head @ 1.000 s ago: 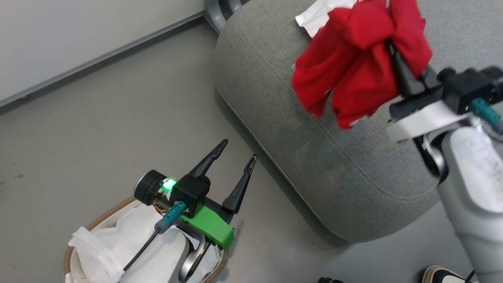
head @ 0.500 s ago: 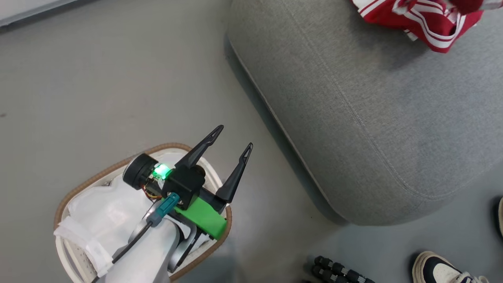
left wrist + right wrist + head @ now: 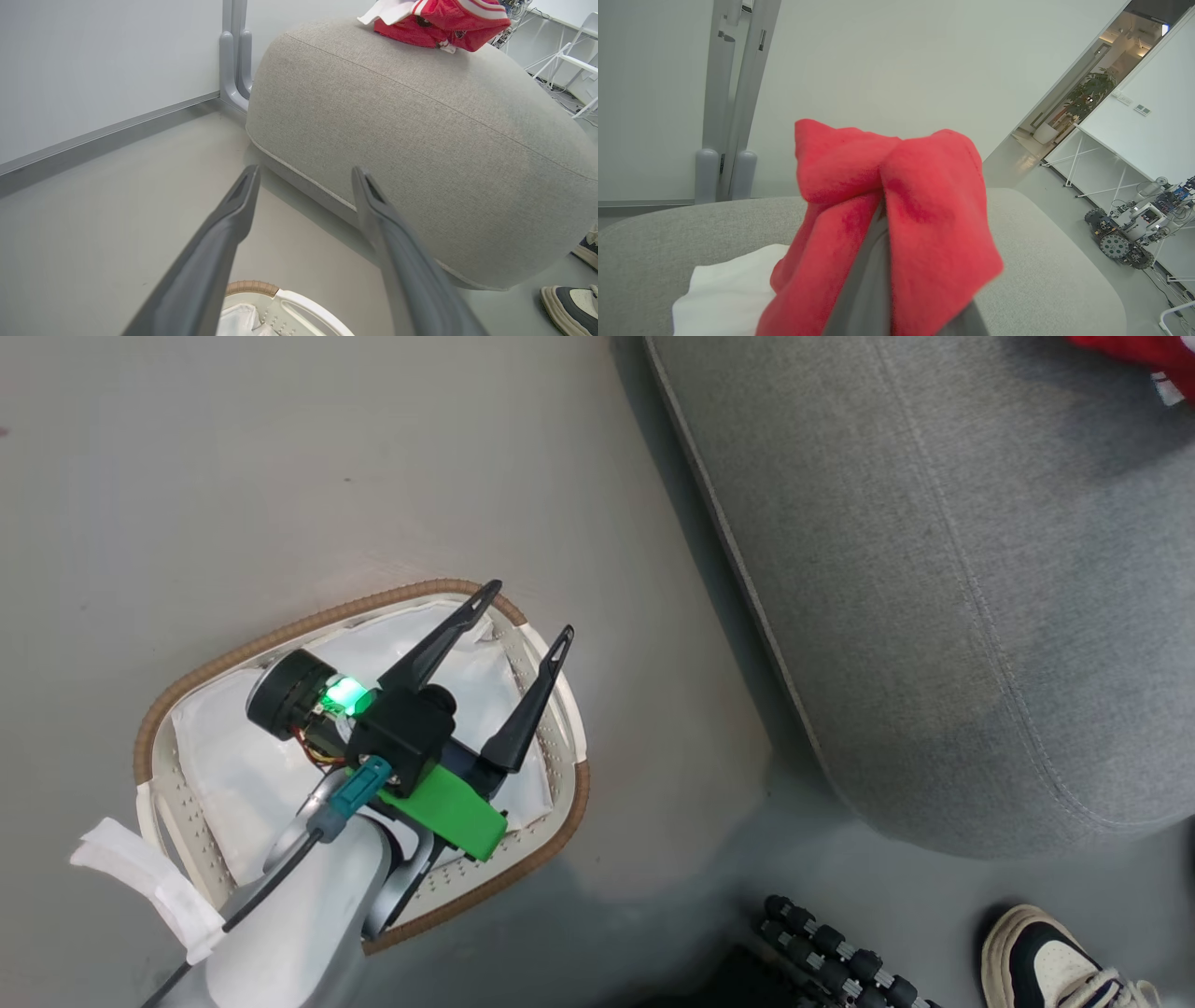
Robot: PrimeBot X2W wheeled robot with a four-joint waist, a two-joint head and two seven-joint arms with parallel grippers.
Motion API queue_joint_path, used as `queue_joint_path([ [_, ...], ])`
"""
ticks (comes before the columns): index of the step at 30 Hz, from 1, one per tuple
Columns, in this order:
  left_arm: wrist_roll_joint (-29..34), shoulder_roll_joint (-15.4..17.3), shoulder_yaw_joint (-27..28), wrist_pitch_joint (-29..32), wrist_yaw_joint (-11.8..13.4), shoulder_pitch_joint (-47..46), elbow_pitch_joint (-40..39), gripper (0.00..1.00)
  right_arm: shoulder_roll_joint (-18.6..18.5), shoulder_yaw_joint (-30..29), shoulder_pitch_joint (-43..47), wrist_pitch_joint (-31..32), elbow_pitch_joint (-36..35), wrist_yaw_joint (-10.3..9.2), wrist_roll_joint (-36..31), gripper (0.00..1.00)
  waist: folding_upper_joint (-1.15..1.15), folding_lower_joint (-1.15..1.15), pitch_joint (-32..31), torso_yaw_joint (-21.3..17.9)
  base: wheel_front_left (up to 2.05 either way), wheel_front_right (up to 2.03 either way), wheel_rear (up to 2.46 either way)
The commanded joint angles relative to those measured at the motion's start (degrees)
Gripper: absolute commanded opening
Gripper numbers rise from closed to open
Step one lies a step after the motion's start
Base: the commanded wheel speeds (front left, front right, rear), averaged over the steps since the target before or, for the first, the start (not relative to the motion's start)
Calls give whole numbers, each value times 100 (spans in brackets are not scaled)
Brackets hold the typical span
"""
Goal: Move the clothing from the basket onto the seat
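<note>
Because the garment (image 3: 924, 196) pinched by the right claw (image 3: 881, 224) drapes over its fingers (image 3: 868, 289), it may cling on release above the seat (image 3: 1041, 242) beneath it; left claw (image 3: 528, 609) wide.

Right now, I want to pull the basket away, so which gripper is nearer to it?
Left. The left gripper hovers right above the basket, jaws open. The right gripper is away over the seat, shut on the clothing.
</note>
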Motion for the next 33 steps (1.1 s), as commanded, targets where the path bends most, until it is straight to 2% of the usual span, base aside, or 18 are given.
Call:
queue_joint_path([
  [1,-5,58,77,-32,57,-125,-24,100,71,-112,192,-73,117,-8,-65,0,0,-1,317,267,0,0,0],
  [8,-62,167,169,-78,86,-135,45,100,446,-581,722,-238,543,-8,-287,0,0,-1,312,300,0,0,0],
  [9,-69,168,172,-85,89,-141,65,100,477,-631,789,-249,566,-8,-322,2,0,-1,287,293,0,0,0],
  [10,-74,162,172,-97,97,-150,96,100,512,-689,877,-258,576,-8,-357,35,0,-1,250,286,0,0,0],
  [11,-75,151,174,-103,104,-156,128,100,557,-739,942,-276,575,-8,-370,45,0,-1,205,280,0,0,0],
  [13,-98,99,172,-127,106,-156,198,100,671,-840,1135,-290,542,-8,-428,100,0,-1,95,273,0,0,0],
  [19,-185,-27,225,-209,149,42,491,100,1018,-1202,1947,-296,-49,-8,-133,100,0,-1,-389,244,0,0,0],
  [24,-243,-111,416,-253,208,220,713,100,1193,-1248,2724,-298,-671,-8,189,100,0,-1,-826,247,0,0,0],
  [33,-29,-397,990,-248,206,793,826,100,1478,-624,3720,-299,-1597,-8,465,100,0,-1,-1549,574,0,0,0],
])
